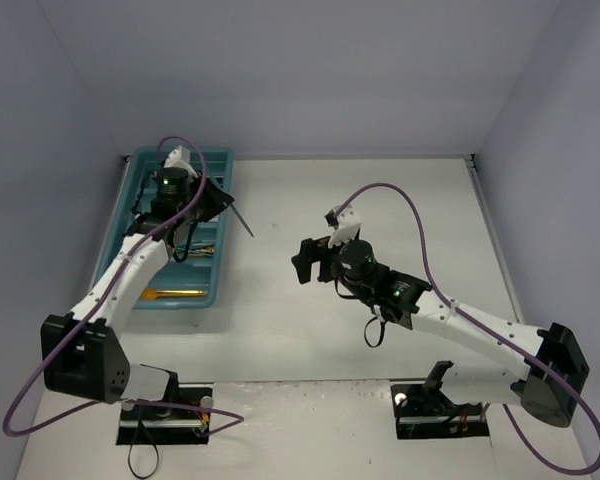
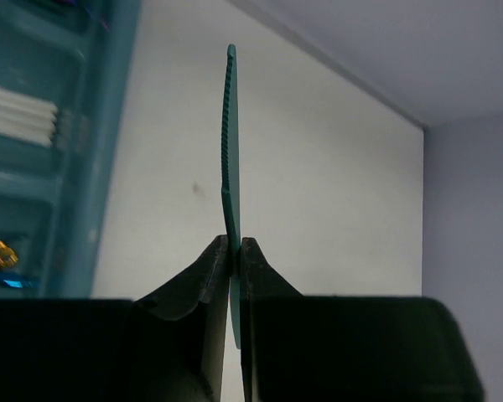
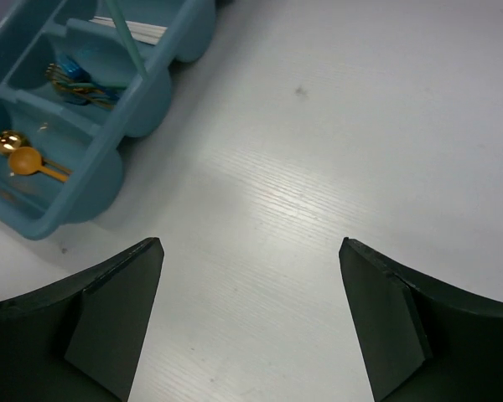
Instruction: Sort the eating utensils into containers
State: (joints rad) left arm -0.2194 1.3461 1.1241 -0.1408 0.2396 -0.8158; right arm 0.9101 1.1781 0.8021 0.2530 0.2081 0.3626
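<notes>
Left gripper (image 2: 235, 251) clamped on the teal knife (image 2: 230, 151) (serrated, edge-on to the wrist cam), blade sticking out past the tray's (image 1: 160, 303) right rim. Right gripper (image 3: 250, 247) jaws wide apart, over the table (image 3: 318, 151) right of the tray. In the tray: gold spoons (image 3: 21, 159) in an end compartment, white utensils (image 3: 134, 29) two compartments over.
</notes>
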